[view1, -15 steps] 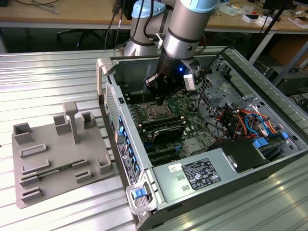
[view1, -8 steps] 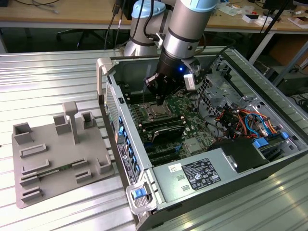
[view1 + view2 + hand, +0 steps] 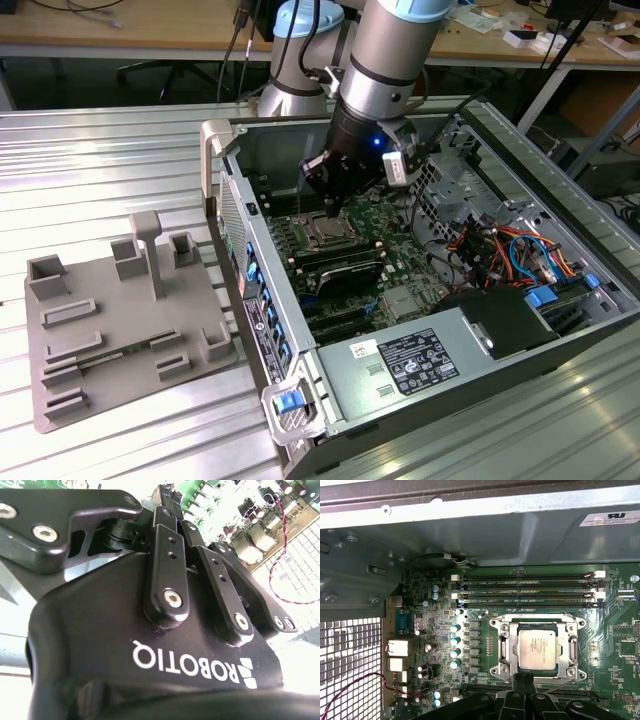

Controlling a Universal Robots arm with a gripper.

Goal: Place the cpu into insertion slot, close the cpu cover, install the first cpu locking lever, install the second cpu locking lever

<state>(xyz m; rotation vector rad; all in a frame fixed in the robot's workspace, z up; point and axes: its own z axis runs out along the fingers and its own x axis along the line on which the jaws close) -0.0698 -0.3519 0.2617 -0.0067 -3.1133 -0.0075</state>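
Silvery chip [image 3: 541, 646] sits seated in the socket [image 3: 506, 652] on the green circuit board [image 3: 625, 655], flat and square to the frame. The cover [image 3: 539, 620] lies down around the chip, its cut-out framing the metal top. Socket lies near the back wall of the open computer case [image 3: 600, 330], just beside the row of memory sticks [image 3: 527, 591]. Gripper [image 3: 331, 203] hangs just above the socket's near edge; in the first wrist view the fingertips [image 3: 522, 679] appear drawn together to a narrow point over the frame's edge, holding nothing.

Judgement: lever work in hand. A thin wire lever [image 3: 560, 685] appears beside the tips. Press straight down, slowly, keep the tips off the chip top, and watch that the lever tucks under its catch.
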